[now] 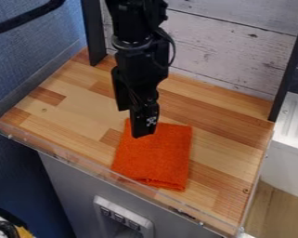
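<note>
Nearest: gray cabinet front (70, 197) with a multi-button panel (121, 217) set low on it. Above that, a transparent guard strip (58, 151) along the near edge of the wood-block countertop (229, 148).

Just in from the strip, orange terry cloth (154, 160), on the wood. Lies flat, roughly rectangular, long sides running near to far. Thick near edge with layers showing; reads as folded, though the number of folds is hidden. Outline tidy, sides fairly straight, no big bunching.

Next, black gripper (143, 132), hanging over the far part of the cloth, at the end toward the white plank wall (27, 51). Contact with the fabric: cannot tell. Gripper spread or pressed together: cannot tell. No cloth seen raised or draped from it.

Progress, by judgement: cloth already in a compact shape, gripper placed at its far end; no lift or shift of the fabric under way in view. What is left cannot be fixed from this one view.

Farthest: black uprights at the counter's back corners, white plank wall (238, 39) behind.
</note>
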You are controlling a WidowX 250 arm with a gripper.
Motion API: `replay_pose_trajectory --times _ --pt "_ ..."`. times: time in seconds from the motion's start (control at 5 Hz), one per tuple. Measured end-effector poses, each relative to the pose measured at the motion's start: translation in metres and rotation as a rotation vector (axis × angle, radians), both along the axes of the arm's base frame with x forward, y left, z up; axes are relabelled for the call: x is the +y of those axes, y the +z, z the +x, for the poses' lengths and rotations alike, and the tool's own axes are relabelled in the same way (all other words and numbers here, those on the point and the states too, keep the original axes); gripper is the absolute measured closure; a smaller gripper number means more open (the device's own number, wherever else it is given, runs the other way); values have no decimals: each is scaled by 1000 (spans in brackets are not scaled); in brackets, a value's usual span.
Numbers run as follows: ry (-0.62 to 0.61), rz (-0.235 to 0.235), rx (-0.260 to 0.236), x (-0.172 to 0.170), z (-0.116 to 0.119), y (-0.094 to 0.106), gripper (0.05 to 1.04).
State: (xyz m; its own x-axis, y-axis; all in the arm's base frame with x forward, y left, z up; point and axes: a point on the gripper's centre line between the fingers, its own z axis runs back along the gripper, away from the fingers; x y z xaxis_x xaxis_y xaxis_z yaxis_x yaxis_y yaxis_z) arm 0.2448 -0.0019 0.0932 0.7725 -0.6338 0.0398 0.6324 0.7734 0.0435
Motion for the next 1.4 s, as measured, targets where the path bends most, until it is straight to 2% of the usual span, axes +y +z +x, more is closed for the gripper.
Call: replay_pose_trajectory --times 0.4,0.8,1.2,1.4 --pt "-133 -35 9 -12 -3 -2 85" --pt "-198 -69 25 -8 1 1 85" --pt "-220 -88 97 -5 -1 1 85" --pt "-217 -81 125 -3 4 -1 85"
